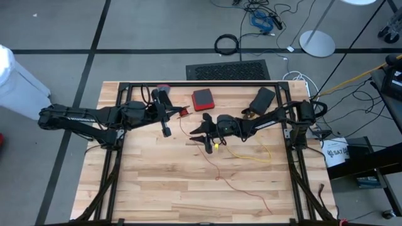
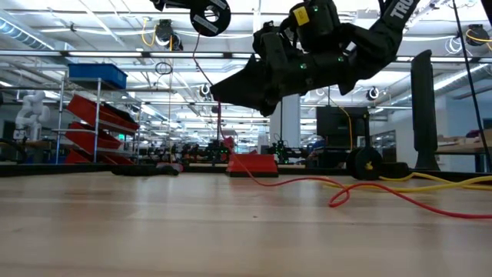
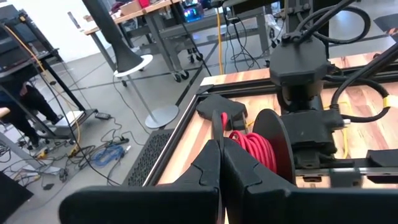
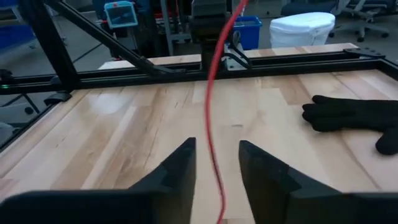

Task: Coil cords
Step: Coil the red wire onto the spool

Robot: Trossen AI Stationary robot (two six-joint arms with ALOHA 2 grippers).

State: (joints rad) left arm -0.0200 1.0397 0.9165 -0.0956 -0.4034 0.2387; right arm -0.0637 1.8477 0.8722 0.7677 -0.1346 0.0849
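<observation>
the right gripper [image 4: 216,163] is hanging over the table [image 4: 124,137], jaws apart around the red cord [image 4: 210,106]; the left gripper [image 3: 221,171] is clenching the rim of that cord's spool.

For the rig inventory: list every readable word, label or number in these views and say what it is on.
"SAT": start of a label on the white bag right of the table; the rest is unreadable.
"TR": white letters on the arm in the low view, cut off by the frame.
Nothing else is legible.
</observation>
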